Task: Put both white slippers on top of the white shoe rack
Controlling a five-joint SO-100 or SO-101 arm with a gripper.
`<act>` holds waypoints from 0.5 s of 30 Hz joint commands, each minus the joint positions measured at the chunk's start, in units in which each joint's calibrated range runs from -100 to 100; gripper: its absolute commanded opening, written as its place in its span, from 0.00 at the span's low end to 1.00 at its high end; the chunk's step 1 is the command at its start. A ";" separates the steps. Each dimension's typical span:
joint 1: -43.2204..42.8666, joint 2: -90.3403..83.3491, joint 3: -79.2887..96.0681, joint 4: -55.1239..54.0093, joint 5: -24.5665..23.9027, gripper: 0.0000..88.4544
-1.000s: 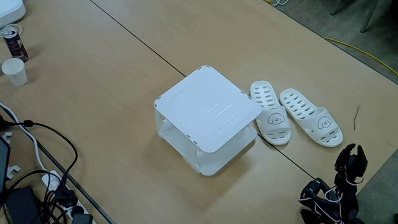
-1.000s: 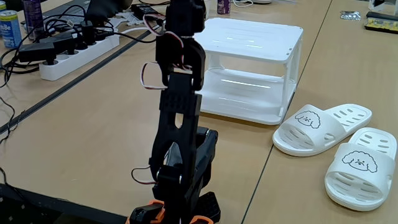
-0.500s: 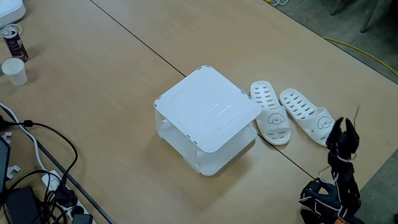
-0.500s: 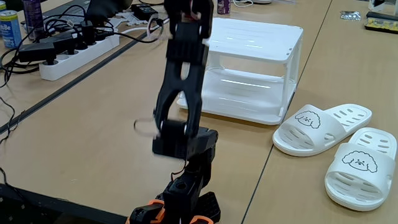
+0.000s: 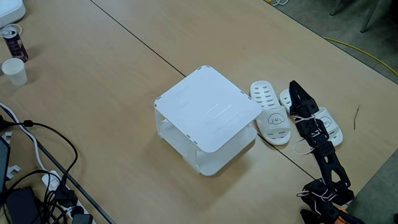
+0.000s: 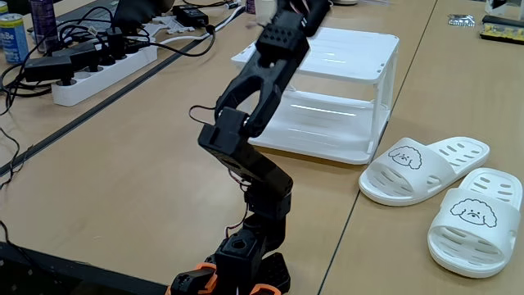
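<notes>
White slippers (image 5: 273,118) lie right of the white shoe rack (image 5: 208,109); the arm, upright earlier, now stretches over them; gripper closed and empty.

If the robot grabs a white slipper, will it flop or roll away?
Probably neither. The slippers look like thick molded plastic, so likely stiff and light with all those holes. Flat soles mean no rolling. Smooth plastic might slip between the fingers, so the raised strap seems the easiest grab.

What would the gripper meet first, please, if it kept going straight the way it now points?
Probably the white slippers or the table just beyond them: in a fixed view the gripper points out over the pair, well above them and tilted upward.
</notes>
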 commanded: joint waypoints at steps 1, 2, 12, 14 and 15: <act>2.40 -8.76 8.71 15.15 0.42 0.01; 2.40 -10.61 11.24 17.82 0.42 0.01; 2.32 -14.82 33.07 22.83 0.42 0.23; 2.40 -12.21 34.43 22.74 0.42 0.25; 2.40 -10.61 34.88 22.66 0.42 0.25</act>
